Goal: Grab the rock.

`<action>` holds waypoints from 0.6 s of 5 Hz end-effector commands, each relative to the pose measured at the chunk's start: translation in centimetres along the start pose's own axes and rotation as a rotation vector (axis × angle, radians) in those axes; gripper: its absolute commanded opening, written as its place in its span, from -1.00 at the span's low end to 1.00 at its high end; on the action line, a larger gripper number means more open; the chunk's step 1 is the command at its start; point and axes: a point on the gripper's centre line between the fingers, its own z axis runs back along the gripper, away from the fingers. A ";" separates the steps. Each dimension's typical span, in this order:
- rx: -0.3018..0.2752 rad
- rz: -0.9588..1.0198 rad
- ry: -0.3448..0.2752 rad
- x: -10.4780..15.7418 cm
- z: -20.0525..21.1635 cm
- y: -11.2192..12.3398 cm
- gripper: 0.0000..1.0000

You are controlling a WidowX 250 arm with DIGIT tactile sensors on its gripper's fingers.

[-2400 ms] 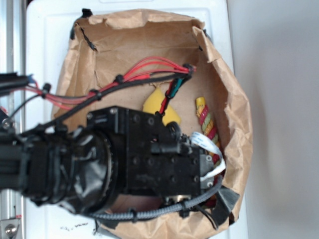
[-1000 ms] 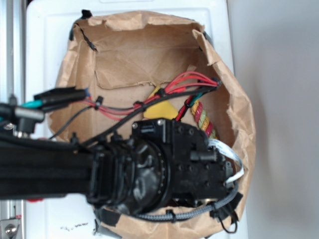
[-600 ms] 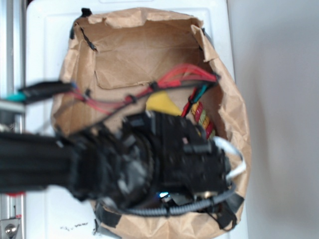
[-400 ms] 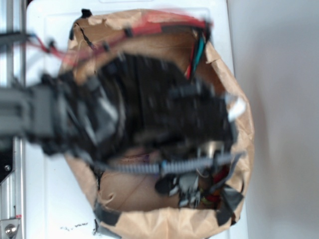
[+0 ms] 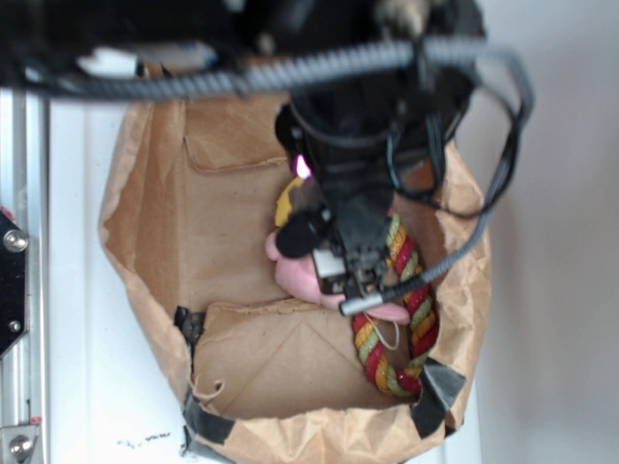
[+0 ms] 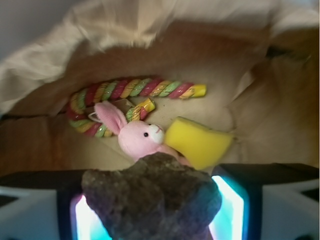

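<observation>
In the wrist view the rock [image 6: 152,197] sits wedged between the two glowing fingers [image 6: 87,220], pressed on both sides and held up clear of the paper bag [image 6: 60,30] floor. Below it, from left to right, lie the twisted rope toy [image 6: 125,90], the pink plush bunny [image 6: 135,137] and the yellow sponge wedge [image 6: 197,142]. From outside, the gripper [image 5: 338,266] hangs over the bunny inside the bag, too blurred to show the rock.
</observation>
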 end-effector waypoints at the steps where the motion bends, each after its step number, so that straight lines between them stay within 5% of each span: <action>1: 0.095 -0.235 -0.148 -1.7 4.6 -3.7 -1.00; 2: 0.179 -0.276 -0.184 -2.9 4.1 -5.8 -1.00; 3: 0.194 -0.281 -0.183 -3.3 3.8 -6.7 -1.00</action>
